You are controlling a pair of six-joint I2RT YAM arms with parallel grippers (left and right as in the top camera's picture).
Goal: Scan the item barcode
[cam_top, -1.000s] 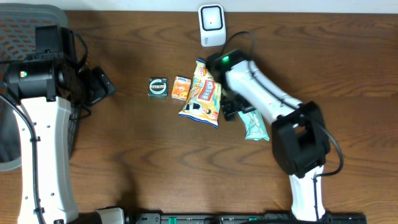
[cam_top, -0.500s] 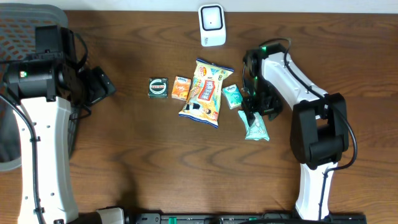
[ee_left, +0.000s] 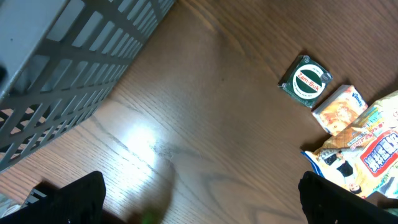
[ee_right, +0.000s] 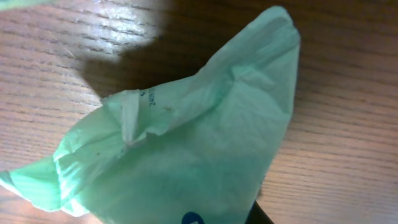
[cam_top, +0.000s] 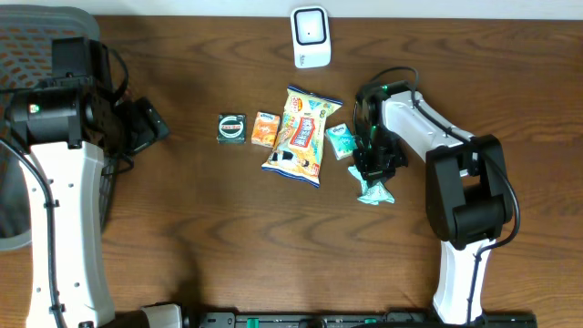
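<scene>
A crumpled mint-green packet (cam_top: 373,190) lies on the wooden table right of the other items. My right gripper (cam_top: 372,169) points down onto its upper end and is shut on it. In the right wrist view the packet (ee_right: 186,155) fills most of the frame, pinched and creased, with only a dark fingertip (ee_right: 261,216) showing at the bottom. The white barcode scanner (cam_top: 310,36) stands at the back edge. My left gripper (cam_top: 146,128) hovers open at the far left, and its fingers (ee_left: 71,199) have only bare wood between them.
A yellow snack bag (cam_top: 299,137), a small mint packet (cam_top: 340,140), an orange box (cam_top: 265,128) and a square green box (cam_top: 231,128) lie in a row mid-table. A grey mesh basket (ee_left: 62,68) sits at the left edge.
My right arm swung from over the snack bag to the right, came down on the mint-green packet and closed its jaws, crumpling the packet. The left arm has not moved.
</scene>
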